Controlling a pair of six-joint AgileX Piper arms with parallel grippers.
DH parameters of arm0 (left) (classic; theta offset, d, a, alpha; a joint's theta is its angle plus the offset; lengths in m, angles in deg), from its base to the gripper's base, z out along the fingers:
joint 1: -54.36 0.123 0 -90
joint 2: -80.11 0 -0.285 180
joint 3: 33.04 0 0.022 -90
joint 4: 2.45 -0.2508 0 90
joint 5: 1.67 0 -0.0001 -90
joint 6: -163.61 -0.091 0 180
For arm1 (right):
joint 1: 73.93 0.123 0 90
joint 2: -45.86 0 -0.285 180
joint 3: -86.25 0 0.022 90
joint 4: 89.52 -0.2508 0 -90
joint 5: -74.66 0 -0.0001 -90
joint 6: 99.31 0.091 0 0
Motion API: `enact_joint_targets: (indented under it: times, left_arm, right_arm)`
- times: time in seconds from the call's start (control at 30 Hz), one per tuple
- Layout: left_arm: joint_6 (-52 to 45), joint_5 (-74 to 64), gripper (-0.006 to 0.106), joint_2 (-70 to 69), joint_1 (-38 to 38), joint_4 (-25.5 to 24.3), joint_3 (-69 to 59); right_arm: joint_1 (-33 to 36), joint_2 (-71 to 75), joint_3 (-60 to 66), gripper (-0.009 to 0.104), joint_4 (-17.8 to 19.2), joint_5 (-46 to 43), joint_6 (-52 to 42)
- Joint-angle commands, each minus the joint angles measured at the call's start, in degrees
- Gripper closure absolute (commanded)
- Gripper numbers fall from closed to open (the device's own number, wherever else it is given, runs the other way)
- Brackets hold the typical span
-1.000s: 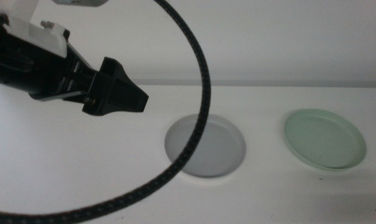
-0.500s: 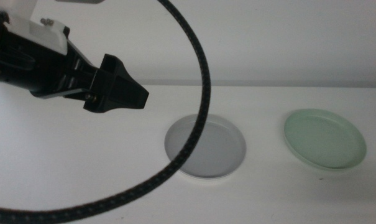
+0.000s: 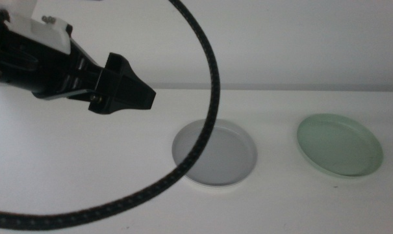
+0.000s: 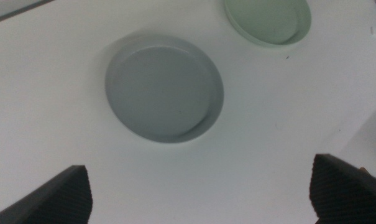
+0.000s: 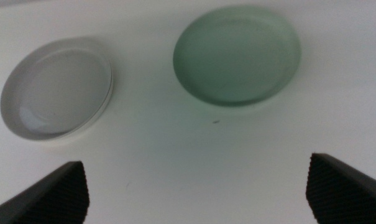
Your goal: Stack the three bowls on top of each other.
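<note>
A grey bowl [image 3: 214,151] lies at the table's middle, nested in a white bowl whose rim [image 3: 215,184] shows under its near edge. To the right of them, a gap away, lies the pale green bowl [image 3: 339,144]. My left gripper [image 3: 141,97] hangs above the table, left of the grey bowl and clear of it. In the left wrist view this gripper [image 4: 199,167] is open and empty, with the grey bowl [image 4: 164,88] and the green bowl [image 4: 268,18] beyond it. My right gripper [image 5: 195,163] is open and empty, back from the green bowl [image 5: 237,55] and the grey bowl [image 5: 57,93]. It is out of the middle view.
A black braided cable [image 3: 209,71] loops from the top of the middle view down across the grey bowl to the bottom left. A pale wall [image 3: 280,39] stands behind the white table [image 3: 86,169].
The left arm has drifted slightly up in the middle view, and the cable loop has shifted with it. The bowls have not moved.
</note>
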Motion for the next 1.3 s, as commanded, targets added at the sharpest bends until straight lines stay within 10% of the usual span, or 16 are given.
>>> enact_joint_targets:
  times: [0.0,0.13,0.33,0.57,1.27]
  left_arm:
    - [-0.1,0.8,0.007,-0.1,0.3,0.4,-0.3]
    - [-0.1,0.6,0.007,-0.1,0.3,0.4,-0.3]
    - [-0.1,0.0,0.007,-0.1,0.3,0.4,-0.3]
    - [0.0,-0.2,0.007,-0.1,0.3,-1.1,-0.7]
    - [3.0,2.5,0.007,-0.1,0.3,-1.0,-0.7]
  right_arm:
    - [-0.4,-1.5,-0.6,0.002,-0.9,1.4,1.8]
    - [-0.5,-7.3,-1.9,0.002,0.6,0.7,7.3]
    - [-3.5,-28.3,-16.8,0.002,12.6,6.4,5.7]
    - [-17.9,-54.4,-38.4,0.002,-0.6,16.4,-9.3]
    - [-20.1,-81.8,-43.1,0.020,-0.7,2.0,-7.8]
